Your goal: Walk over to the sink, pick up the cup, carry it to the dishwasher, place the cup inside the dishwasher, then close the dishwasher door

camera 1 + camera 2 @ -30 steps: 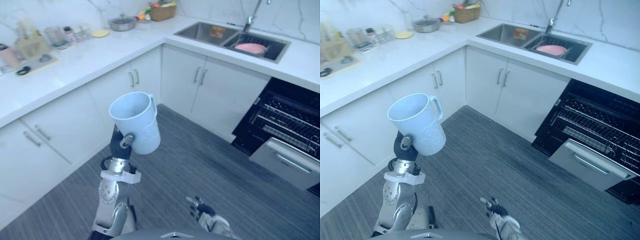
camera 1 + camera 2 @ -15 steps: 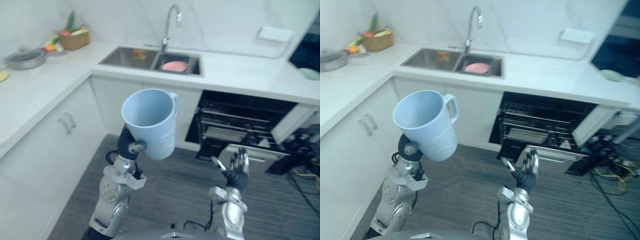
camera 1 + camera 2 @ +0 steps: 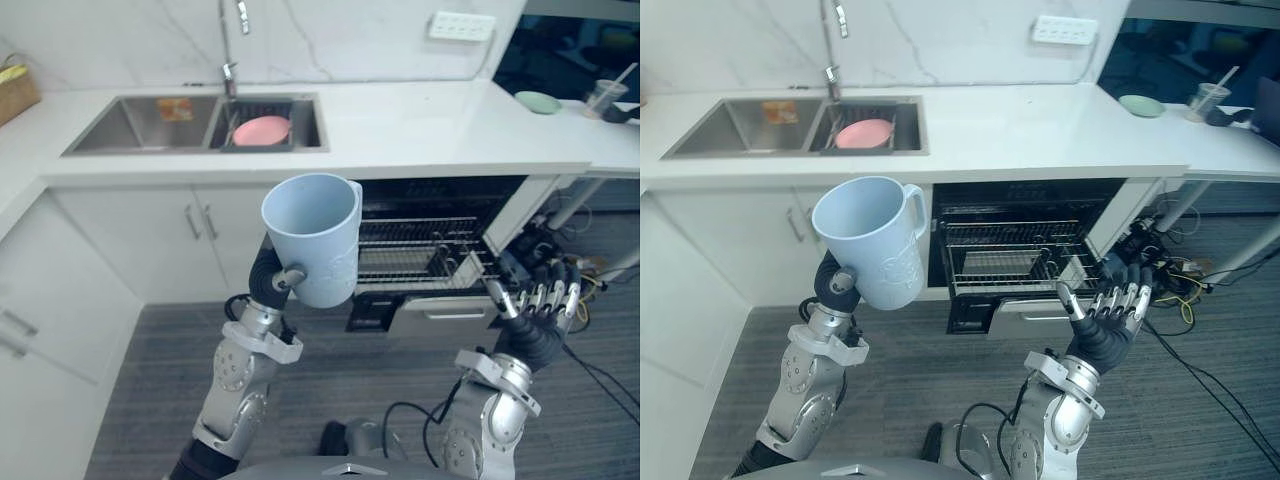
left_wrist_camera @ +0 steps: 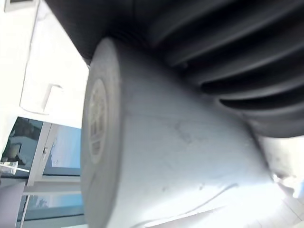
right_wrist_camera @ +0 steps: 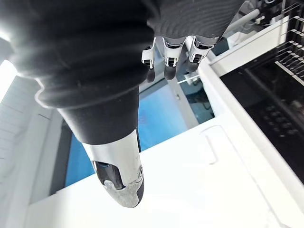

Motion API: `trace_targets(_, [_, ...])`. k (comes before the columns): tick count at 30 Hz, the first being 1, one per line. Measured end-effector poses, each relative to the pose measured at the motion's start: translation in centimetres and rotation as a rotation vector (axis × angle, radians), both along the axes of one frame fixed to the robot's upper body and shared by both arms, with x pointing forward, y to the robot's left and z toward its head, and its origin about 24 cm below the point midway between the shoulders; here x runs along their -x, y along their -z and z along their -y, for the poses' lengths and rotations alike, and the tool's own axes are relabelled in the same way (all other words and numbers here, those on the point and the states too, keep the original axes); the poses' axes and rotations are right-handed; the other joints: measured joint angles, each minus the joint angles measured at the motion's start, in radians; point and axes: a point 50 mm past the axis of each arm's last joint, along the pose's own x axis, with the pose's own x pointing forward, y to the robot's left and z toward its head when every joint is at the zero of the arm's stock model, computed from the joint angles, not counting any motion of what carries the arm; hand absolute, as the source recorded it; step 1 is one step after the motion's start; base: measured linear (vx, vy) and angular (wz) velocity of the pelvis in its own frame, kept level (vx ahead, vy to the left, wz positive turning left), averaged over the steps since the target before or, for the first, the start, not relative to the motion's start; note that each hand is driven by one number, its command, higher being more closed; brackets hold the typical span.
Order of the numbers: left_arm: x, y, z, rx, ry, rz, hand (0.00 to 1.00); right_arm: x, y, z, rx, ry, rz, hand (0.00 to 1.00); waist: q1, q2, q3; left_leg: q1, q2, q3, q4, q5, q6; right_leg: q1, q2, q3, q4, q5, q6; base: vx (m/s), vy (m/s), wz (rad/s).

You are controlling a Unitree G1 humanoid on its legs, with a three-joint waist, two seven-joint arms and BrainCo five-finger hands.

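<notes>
Left eye view: we hold the pale blue cup roughly upright, mouth up, in the air in front of the open dishwasher. Our left hand is curled round its lower wall, and the handle points away from the hand. We judge it rigid, empty and light, with a smooth wall, so slip is the risk. A low body grip looks adequate. Our right hand is raised near the lowered door, fingers straight and spread, holding nothing.
</notes>
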Motion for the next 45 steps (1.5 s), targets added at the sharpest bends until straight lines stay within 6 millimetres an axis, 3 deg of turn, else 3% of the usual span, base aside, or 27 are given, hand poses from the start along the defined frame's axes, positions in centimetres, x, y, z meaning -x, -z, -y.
trace_targets(1, [0.3,0.1,0.0,0.000,0.008,0.000,1.00,0.4,-0.5,0.4,0.012,0.022,0.022,0.00,0.001,0.005,-0.002,-0.074,0.062,-0.046,0.200,0.077,0.006,0.039,0.020,0.001,-0.032,-0.006,0.001,0.31,-0.096,-0.71])
trace_targets(2, [0.5,0.6,0.0,0.007,0.004,-0.028,1.00,0.8,-1.3,0.8,0.034,0.037,0.054,0.00,0.000,0.013,-0.006,-0.214,0.127,-0.167,0.462,0.248,-0.015,0.081,0.055,0.013,-0.073,-0.011,-0.005,0.26,-0.079,-0.61])
trace_targets(3, [0.6,0.7,0.0,0.010,0.002,-0.038,1.00,0.9,-1.5,0.9,0.040,0.039,0.061,0.00,0.000,0.014,-0.006,-0.244,0.136,-0.188,0.509,0.256,-0.024,0.089,0.064,0.023,-0.079,-0.012,-0.006,0.33,-0.069,-0.59])
trace_targets(4, [1.0,1.4,0.0,0.016,-0.003,-0.076,1.00,1.1,-2.0,0.8,0.057,0.033,0.087,0.00,-0.001,0.028,-0.006,-0.337,0.162,-0.235,0.654,0.236,-0.024,0.130,0.092,0.050,-0.113,-0.014,-0.011,0.29,-0.038,-0.58])
trace_targets(6, [1.7,2.5,-0.4,0.006,-0.014,-0.123,1.00,1.1,-2.0,0.7,0.077,0.003,0.089,0.00,0.004,0.024,-0.008,-0.435,0.161,-0.232,0.704,0.155,0.000,0.204,0.100,0.083,-0.176,-0.013,-0.005,0.33,-0.042,-0.63])
trace_targets(9, [2.2,3.1,-0.7,-0.001,-0.031,-0.146,1.00,0.8,-2.2,0.6,0.118,-0.059,0.105,0.00,0.040,0.023,-0.012,-0.507,0.117,-0.175,0.435,0.052,0.015,0.263,0.095,0.173,-0.248,0.001,0.022,0.30,0.015,-0.89])
trace_targets(10, [2.3,3.2,-0.8,-0.003,-0.034,-0.150,1.00,0.7,-2.3,0.5,0.129,-0.096,0.118,0.00,0.046,0.021,-0.014,-0.502,0.071,-0.184,0.243,0.033,0.010,0.274,0.086,0.213,-0.259,0.009,0.026,0.34,0.117,-0.99])
trace_targets(12, [2.2,3.2,-1.2,-0.010,-0.047,-0.148,1.00,0.2,-2.6,0.3,0.146,-0.192,0.148,0.00,0.048,0.015,-0.026,-0.480,-0.031,-0.275,-0.120,0.077,-0.005,0.271,0.060,0.293,-0.255,-0.003,0.056,0.42,0.195,-1.10])
trace_targets(14, [2.1,3.3,-1.6,-0.010,-0.073,-0.155,1.00,-0.4,-2.9,-0.2,0.169,-0.283,0.159,0.00,0.055,0.015,-0.026,-0.476,-0.068,-0.347,-0.265,0.150,-0.009,0.276,0.043,0.369,-0.252,-0.021,0.093,0.38,0.281,-1.14])
trace_targets(15, [2.1,3.3,-1.7,-0.015,-0.077,-0.160,1.00,-0.6,-2.7,-0.5,0.183,-0.329,0.144,0.00,0.061,0.019,-0.028,-0.476,-0.066,-0.358,-0.288,0.228,-0.018,0.294,0.039,0.414,-0.251,-0.040,0.124,0.37,0.329,-1.02])
trace_targets(16, [2.2,3.4,-1.7,-0.016,-0.077,-0.162,1.00,-0.7,-2.6,-0.7,0.186,-0.350,0.131,0.00,0.066,0.018,-0.031,-0.471,-0.067,-0.362,-0.269,0.268,-0.057,0.307,0.035,0.440,-0.251,-0.051,0.141,0.38,0.348,-0.84])
trace_targets(18, [2.0,3.1,-2.4,-0.057,-0.084,-0.136,1.00,-1.1,-2.2,-1.8,0.143,-0.427,0.125,0.00,0.054,-0.050,-0.073,-0.479,-0.115,-0.306,-0.190,0.192,-0.015,0.302,-0.040,0.501,-0.265,-0.043,0.201,0.37,0.371,-0.49])
trace_targets(20, [1.6,2.4,-2.9,-0.056,-0.101,-0.096,1.00,-1.3,-2.2,-2.0,0.152,-0.455,0.126,0.00,0.056,-0.080,-0.073,-0.488,-0.131,-0.282,-0.160,0.159,0.004,0.303,-0.064,0.520,-0.287,-0.006,0.227,0.25,0.339,-0.24])
trace_targets(22, [1.3,2.0,-2.9,-0.058,-0.102,-0.075,1.00,-1.3,-2.1,-1.7,0.133,-0.454,0.115,0.00,0.051,-0.084,-0.077,-0.479,-0.154,-0.285,-0.159,0.124,0.022,0.305,-0.079,0.519,-0.275,0.027,0.237,0.15,0.309,0.03])
trace_targets(24, [1.1,1.8,-2.7,-0.064,-0.085,-0.060,1.00,-1.2,-1.7,-1.4,0.106,-0.438,0.104,0.00,0.042,-0.083,-0.076,-0.458,-0.183,-0.285,-0.178,0.104,0.042,0.262,-0.099,0.517,-0.165,0.030,0.238,0.09,0.278,0.08])
trace_targets(26, [1.0,1.8,-2.9,-0.079,-0.088,-0.054,1.00,-1.3,-1.3,-1.6,0.076,-0.440,0.093,0.00,0.034,-0.075,-0.064,-0.409,-0.210,-0.253,-0.203,0.079,0.061,0.116,-0.136,0.466,0.129,0.067,0.209,0.07,0.207,-0.32])
trace_targets(27, [0.9,1.9,-3.3,-0.097,-0.112,-0.057,1.00,-1.8,-0.8,-1.8,0.059,-0.458,0.073,0.00,0.032,-0.058,-0.054,-0.374,-0.213,-0.223,-0.217,0.077,0.078,0.074,-0.168,0.416,0.214,0.086,0.200,0.08,0.201,-0.54])
trace_targets(28, [0.8,1.9,-3.6,-0.109,-0.129,-0.056,1.00,-2.1,-0.4,-2.0,0.049,-0.469,0.058,0.00,0.031,-0.058,-0.054,-0.360,-0.210,-0.207,-0.221,0.074,0.081,0.063,-0.174,0.394,0.222,0.079,0.202,0.06,0.205,-0.68])
trace_targets(30, [0.7,1.9,-4.2,-0.133,-0.179,-0.057,1.00,-2.7,0.3,-2.5,0.035,-0.503,0.025,0.00,0.021,-0.062,-0.057,-0.343,-0.203,-0.172,-0.236,0.071,0.082,0.050,-0.165,0.325,0.164,0.064,0.207,0.03,0.114,-0.52])
trace_targets(32, [0.5,2.1,-4.6,-0.148,-0.205,-0.069,1.00,-2.9,0.4,-2.8,0.055,-0.515,0.008,0.00,0.015,-0.079,-0.065,-0.350,-0.204,-0.143,-0.231,0.071,0.080,0.045,-0.128,0.270,-0.049,0.094,0.181,0.11,0.026,-0.43])
trace_targets(34, [0.4,2.3,-4.6,-0.165,-0.230,-0.079,1.00,-3.1,0.4,-2.7,0.060,-0.523,0.007,0.00,0.015,-0.084,-0.070,-0.371,-0.202,-0.152,-0.208,0.065,0.069,0.104,-0.097,0.277,-0.214,0.121,0.191,0.08,-0.049,-0.50])
trace_targets(37, [-0.3,2.2,-4.3,-0.186,-0.256,-0.082,1.00,-3.8,-0.5,-2.7,0.056,-0.552,0.065,0.00,0.022,-0.059,-0.053,-0.389,-0.201,-0.181,-0.210,0.058,0.059,0.159,-0.076,0.287,-0.399,0.195,0.199,0.01,-0.042,-0.41])
trace_targets(45, [-0.7,2.5,-3.8,-0.288,-0.455,-0.092,1.00,-4.6,-0.7,-4.7,-0.061,-0.723,0.127,0.00,0.031,-0.073,-0.053,-0.366,-0.209,-0.199,-0.253,0.055,0.064,0.181,-0.064,0.302,-0.452,0.225,0.193,-0.03,-0.012,-0.08])
